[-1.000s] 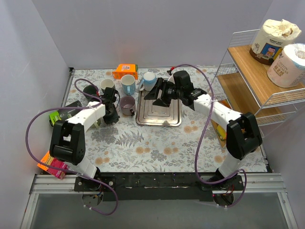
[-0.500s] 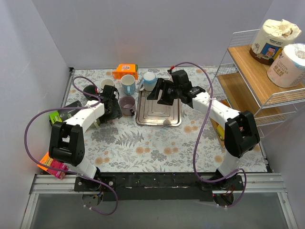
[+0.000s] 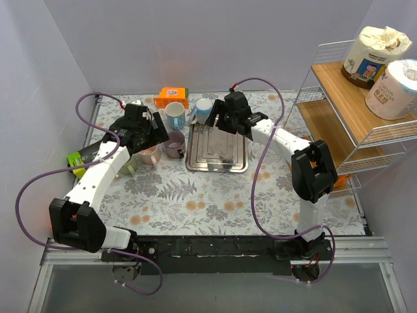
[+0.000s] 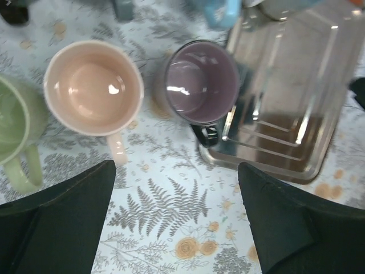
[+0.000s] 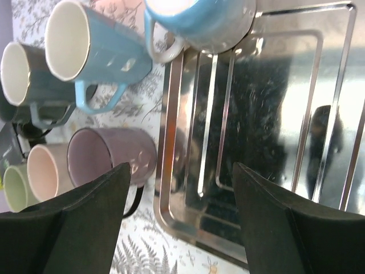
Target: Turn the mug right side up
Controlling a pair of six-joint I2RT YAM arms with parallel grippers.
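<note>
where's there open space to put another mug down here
The tablecloth on the near side of the metal tray, between both arms, is bare and widest. The tray's own bed is empty too, except for the blue-and-white mug at its back-left corner. Crowded: the back-left cluster, where pink mug, purple mug and tall blue mug sit close together left of the tray.

My claw (image 4: 177,221) hangs open over the floral surface (image 4: 165,205), with the dark fingers (image 4: 57,222) in the bottom corners. Pink mug (image 4: 94,85) sits upright, mouth up, handle toward me. Purple mug (image 4: 202,81) is upright just right of it, beside the metal tray (image 4: 291,97). Green mug (image 4: 17,128) is cropped at the left edge.
</note>
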